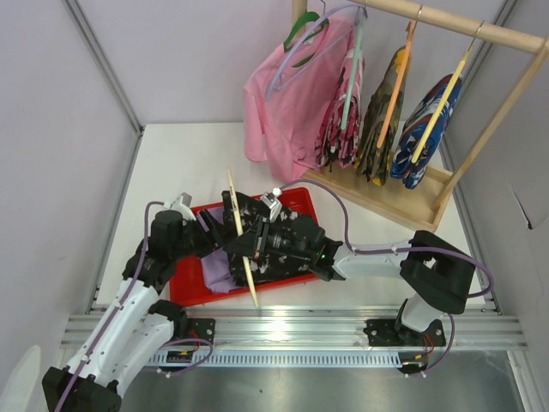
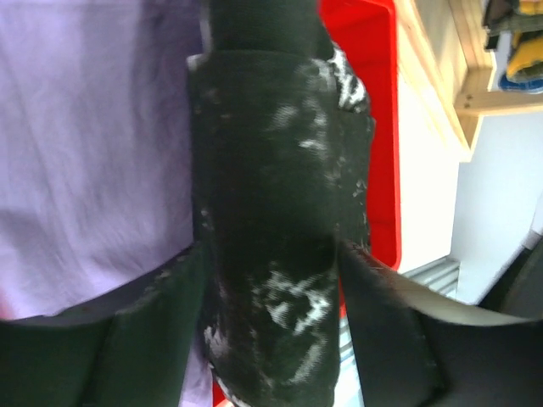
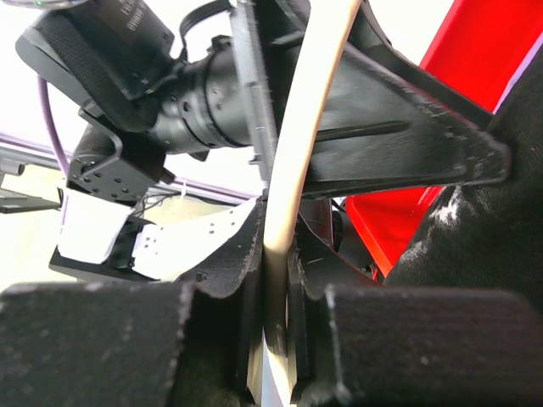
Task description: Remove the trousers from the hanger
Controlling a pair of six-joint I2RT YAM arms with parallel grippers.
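Observation:
The black trousers with white speckles hang over a pale wooden hanger above the red tray. My left gripper is closing, with a finger on each side of a thick fold of them. Beneath them in the tray lie the plain lavender trousers, which fill the left of the left wrist view. My right gripper is shut on the hanger's thin bar, and in the top view it meets the left gripper over the tray.
A wooden clothes rack stands at the back right, holding a pink shirt and several patterned garments, one of them blue. Grey walls close in the left and back. A metal rail runs along the near edge.

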